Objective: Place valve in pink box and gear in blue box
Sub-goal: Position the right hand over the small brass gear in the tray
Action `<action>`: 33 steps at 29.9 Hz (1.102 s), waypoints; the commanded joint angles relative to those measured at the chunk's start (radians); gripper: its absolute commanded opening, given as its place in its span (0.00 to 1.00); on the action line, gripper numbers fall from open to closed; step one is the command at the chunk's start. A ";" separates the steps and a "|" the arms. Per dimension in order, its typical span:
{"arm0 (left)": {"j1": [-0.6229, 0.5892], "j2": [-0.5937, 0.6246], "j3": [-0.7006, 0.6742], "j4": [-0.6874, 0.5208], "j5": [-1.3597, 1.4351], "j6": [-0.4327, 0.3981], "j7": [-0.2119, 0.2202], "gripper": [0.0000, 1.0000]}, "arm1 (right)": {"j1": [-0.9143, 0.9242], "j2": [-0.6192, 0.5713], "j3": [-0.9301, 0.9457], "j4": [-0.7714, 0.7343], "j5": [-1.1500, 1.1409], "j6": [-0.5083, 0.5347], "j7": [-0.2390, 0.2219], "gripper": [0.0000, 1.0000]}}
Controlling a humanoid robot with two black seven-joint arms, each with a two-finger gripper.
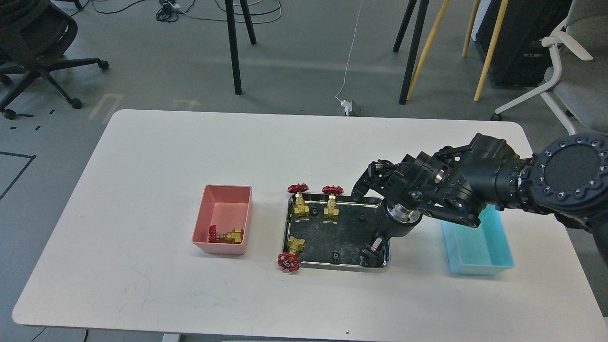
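Observation:
The pink box stands left of the steel tray and holds one valve lying on its side. Three more valves are in the tray: two upright at its back left, and one at the front left with its red wheel over the rim. Small black gears lie in the tray, one near the front and two near the back. The blue box stands right of the tray and looks empty. My right gripper points down into the tray's front right corner; its fingers are dark and small. My left gripper is out of view.
The white table carries the two boxes and the tray in a row. My right forearm hangs over the blue box's back left part. Chairs, stand legs and cables are on the floor beyond the far edge.

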 commanded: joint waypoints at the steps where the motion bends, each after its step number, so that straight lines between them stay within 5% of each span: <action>1: 0.000 0.000 0.002 0.000 0.000 0.001 0.000 0.99 | 0.000 0.000 0.000 0.000 0.000 0.000 0.000 0.39; 33: -0.005 0.005 0.003 0.000 0.000 0.000 0.000 0.99 | 0.010 0.000 0.005 -0.002 0.001 0.000 0.001 0.05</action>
